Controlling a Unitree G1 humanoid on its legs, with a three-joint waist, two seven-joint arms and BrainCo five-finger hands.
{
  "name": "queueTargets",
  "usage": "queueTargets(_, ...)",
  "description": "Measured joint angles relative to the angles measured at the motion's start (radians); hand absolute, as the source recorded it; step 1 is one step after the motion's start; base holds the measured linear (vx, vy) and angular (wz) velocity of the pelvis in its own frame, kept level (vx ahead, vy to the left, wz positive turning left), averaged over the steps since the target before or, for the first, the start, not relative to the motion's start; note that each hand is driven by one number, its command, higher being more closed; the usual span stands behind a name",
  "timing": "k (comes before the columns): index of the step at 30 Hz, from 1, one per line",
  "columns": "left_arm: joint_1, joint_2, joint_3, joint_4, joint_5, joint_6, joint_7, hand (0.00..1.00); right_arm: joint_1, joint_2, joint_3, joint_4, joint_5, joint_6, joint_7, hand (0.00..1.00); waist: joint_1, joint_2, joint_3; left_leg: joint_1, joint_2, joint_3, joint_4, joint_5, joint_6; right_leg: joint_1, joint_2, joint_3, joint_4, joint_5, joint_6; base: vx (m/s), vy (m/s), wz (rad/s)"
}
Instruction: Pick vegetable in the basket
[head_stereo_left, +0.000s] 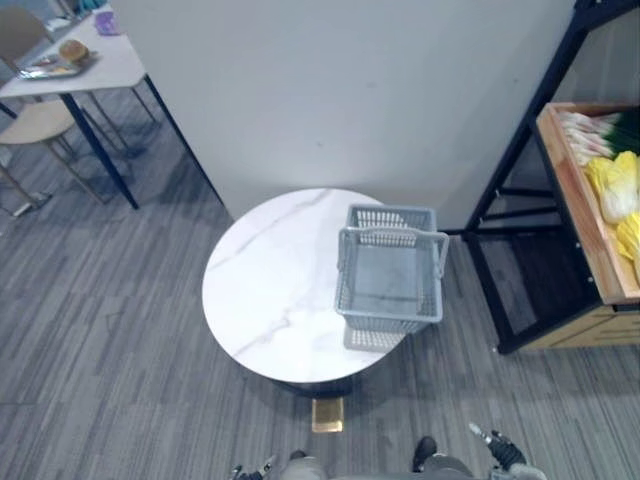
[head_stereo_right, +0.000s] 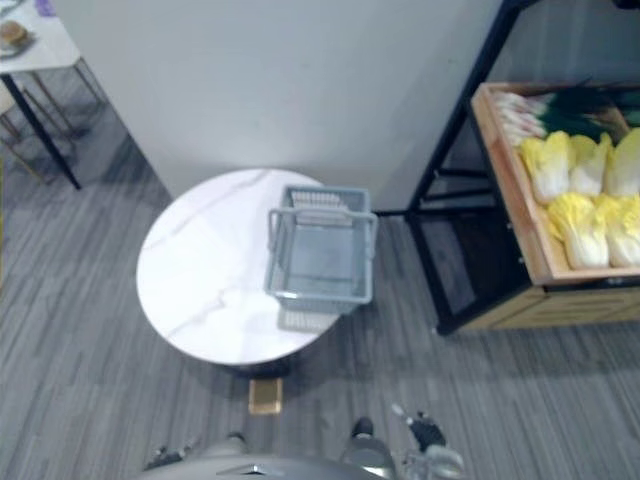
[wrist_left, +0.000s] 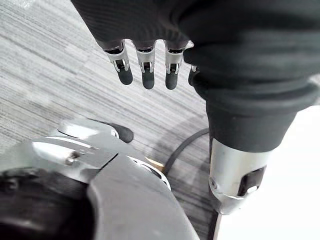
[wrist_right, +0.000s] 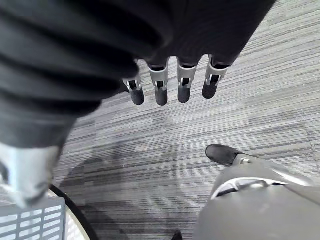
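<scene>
Cabbages (head_stereo_right: 575, 225) in crate (head_stereo_right: 503, 165), well apart from left hand (wrist_left: 146, 70), right hand (wrist_right: 182, 82); fingers (wrist_left: 124, 75) straight, loose, holding nothing.

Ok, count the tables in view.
2. The round marble table stands in the middle with the grey basket on it; a white table sits far left by a chair. Others may be out of frame.

Grey plastic mesh basket (head_stereo_left: 390, 308): one
Round white marble-topped table (head_stereo_left: 265, 290): one
Yellow leafy cabbages (head_stereo_right: 575, 228): five in view
Wooden crate (head_stereo_right: 510, 190): one
Black metal rack (head_stereo_right: 454, 110): one
</scene>
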Motion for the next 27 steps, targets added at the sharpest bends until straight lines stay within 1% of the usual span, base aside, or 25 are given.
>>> queueTargets(1,-0.006,0.001,-0.013,0.0,0.002,0.0,0.0,0.0,0.001,-0.012,0.009,-0.045,-0.002,0.0,-0.002,0.0,0.0,0.006,0.001,-0.002,0.0,0.008,-0.008,-0.036,-0.002,-0.009,0.001,0.01,-0.015,0.016,0.01,-0.12,0.109,-0.28)
queueTargets(2,-0.011,0.016,-0.028,-0.002,0.007,-0.001,0.0,0.0,0.003,-0.019,0.032,-0.093,-0.005,0.0,-0.004,0.0,0.001,-0.009,0.007,-0.003,-0.017,0.021,-0.002,-0.04,0.002,-0.012,-0.007,0.044,-0.029,0.029,0.022,-0.14,0.108,-0.28)
queueTargets(3,-0.011,0.027,-0.039,-0.002,0.014,-0.001,0.001,0.0,0.007,-0.023,0.043,-0.124,-0.011,0.0,-0.005,0.0,0.001,-0.018,0.009,-0.007,-0.027,0.03,-0.003,-0.044,0.005,-0.013,-0.013,0.064,-0.037,0.039,0.024,-0.14,0.089,-0.33)
queueTargets(4,-0.01,0.044,-0.05,-0.002,0.02,-0.001,0.002,0.0,0.016,-0.039,0.066,-0.204,-0.012,0.0,-0.005,0.0,-0.001,-0.032,0.01,-0.009,-0.042,0.042,0.0,-0.053,0.01,-0.019,-0.027,0.085,-0.048,0.047,0.028,-0.14,0.082,-0.22)
queueTargets(5,-0.01,0.049,-0.052,-0.002,0.02,-0.001,0.002,0.0,0.018,-0.044,0.073,-0.225,-0.012,0.0,-0.006,0.0,-0.002,-0.035,0.009,-0.01,-0.045,0.045,0.0,-0.054,0.012,-0.022,-0.03,0.091,-0.049,0.049,0.031,-0.11,0.074,-0.36)
queueTargets(6,-0.014,0.068,-0.068,-0.006,0.022,-0.001,0.011,0.0,0.021,-0.081,0.088,-0.337,-0.015,-0.003,-0.012,0.0,-0.003,-0.047,0.006,-0.023,-0.059,0.066,0.0,-0.056,0.016,-0.054,-0.044,0.121,-0.049,0.052,0.035,-0.08,0.066,-0.33)
queueTargets(7,-0.018,0.08,-0.078,-0.012,0.023,-0.001,0.016,0.0,0.013,-0.116,0.094,-0.411,-0.039,-0.006,-0.022,0.0,-0.003,-0.054,0.005,-0.04,-0.073,0.071,0.0,-0.056,0.017,-0.076,-0.055,0.137,-0.052,0.055,0.04,-0.06,0.061,-0.34)
queueTargets(8,-0.02,0.085,-0.08,-0.014,0.024,-0.002,0.017,0.0,0.006,-0.135,0.094,-0.441,-0.052,-0.01,-0.025,0.0,-0.003,-0.056,0.005,-0.049,-0.078,0.073,0.0,-0.056,0.018,-0.086,-0.058,0.144,-0.053,0.055,0.04,-0.02,0.064,-0.21)
queueTargets(9,-0.025,0.101,-0.085,-0.015,0.029,-0.003,0.021,0.0,-0.025,-0.194,0.112,-0.503,-0.082,-0.016,-0.049,0.0,-0.003,-0.065,0.009,-0.061,-0.089,0.079,0.001,-0.053,0.021,-0.107,-0.068,0.151,-0.058,0.064,0.051,-0.01,0.051,-0.11)
queueTargets(12,-0.027,0.11,-0.085,-0.015,0.04,-0.003,0.024,0.0,-0.068,-0.243,0.129,-0.574,-0.091,-0.02,-0.06,0.0,0.0,-0.075,0.013,-0.084,-0.094,0.082,0.01,-0.051,0.024,-0.128,-0.072,0.163,-0.061,0.09,0.054,0.01,0.016,-0.03)
queueTargets(13,-0.029,0.113,-0.085,-0.016,0.041,-0.003,0.025,0.0,-0.103,-0.269,0.152,-0.617,-0.092,-0.02,-0.068,0.0,0.002,-0.078,0.018,-0.098,-0.093,0.081,0.018,-0.048,0.032,-0.14,-0.071,0.164,-0.061,0.105,0.053,0.06,0.0,0.05)
queueTargets(15,-0.036,0.113,-0.085,-0.021,0.041,-0.006,0.025,0.0,-0.158,-0.322,0.197,-0.689,-0.124,-0.025,-0.071,0.0,0.002,-0.074,0.028,-0.128,-0.093,0.066,0.032,-0.044,0.038,-0.157,-0.068,0.157,-0.062,0.118,0.043,0.06,0.002,0.12)
queueTargets(17,-0.042,0.114,-0.085,-0.043,0.04,-0.014,0.025,0.0,-0.252,-0.382,0.254,-0.761,-0.145,-0.032,-0.072,0.0,0.01,-0.069,0.065,-0.144,-0.089,0.046,0.042,-0.044,0.038,-0.157,-0.062,0.14,-0.063,0.121,0.041,0.04,0.003,0.17)
queueTargets(18,-0.043,0.114,-0.085,-0.047,0.04,-0.018,0.025,0.0,-0.278,-0.395,0.27,-0.773,-0.158,-0.034,-0.075,0.0,0.014,-0.067,0.075,-0.146,-0.088,0.04,0.044,-0.044,0.038,-0.157,-0.061,0.139,-0.063,0.121,0.041,0.02,-0.005,0.12)
queueTargets(20,-0.043,0.114,-0.084,-0.051,0.04,-0.029,0.024,0.0,-0.397,-0.435,0.342,-0.798,-0.176,-0.041,-0.084,0.0,0.033,-0.067,0.101,-0.167,-0.087,0.03,0.048,-0.044,0.038,-0.174,-0.06,0.134,-0.062,0.122,0.04,0.0,0.004,0.07)
queueTargets(21,-0.044,0.114,-0.084,-0.051,0.04,-0.029,0.024,0.0,-0.431,-0.441,0.357,-0.797,-0.186,-0.043,-0.084,0.0,0.035,-0.066,0.109,-0.174,-0.087,0.026,0.05,-0.044,0.038,-0.176,-0.06,0.132,-0.062,0.123,0.038,-0.01,0.012,0.11)
queueTargets(23,-0.045,0.114,-0.078,-0.051,0.04,-0.029,0.024,0.0,-0.586,-0.469,0.44,-0.79,-0.21,-0.044,-0.086,0.0,0.043,-0.067,0.143,-0.196,-0.088,0.011,0.052,-0.04,0.043,-0.188,-0.061,0.123,-0.06,0.124,0.038,-0.03,0.014,0.16)
queueTargets(24,-0.047,0.114,-0.075,-0.051,0.039,-0.029,0.025,0.0,-0.627,-0.475,0.458,-0.782,-0.21,-0.046,-0.087,0.0,0.047,-0.066,0.154,-0.199,-0.088,0.006,0.053,-0.04,0.044,-0.188,-0.061,0.119,-0.059,0.124,0.038,-0.03,0.017,0.17)
queueTargets(27,-0.05,0.114,-0.072,-0.053,0.038,-0.03,0.025,0.0,-0.825,-0.488,0.523,-0.697,-0.211,-0.046,-0.09,0.0,0.078,-0.063,0.191,-0.22,-0.087,-0.007,0.064,-0.039,0.045,-0.196,-0.06,0.113,-0.06,0.129,0.033,-0.01,0.017,0.11)
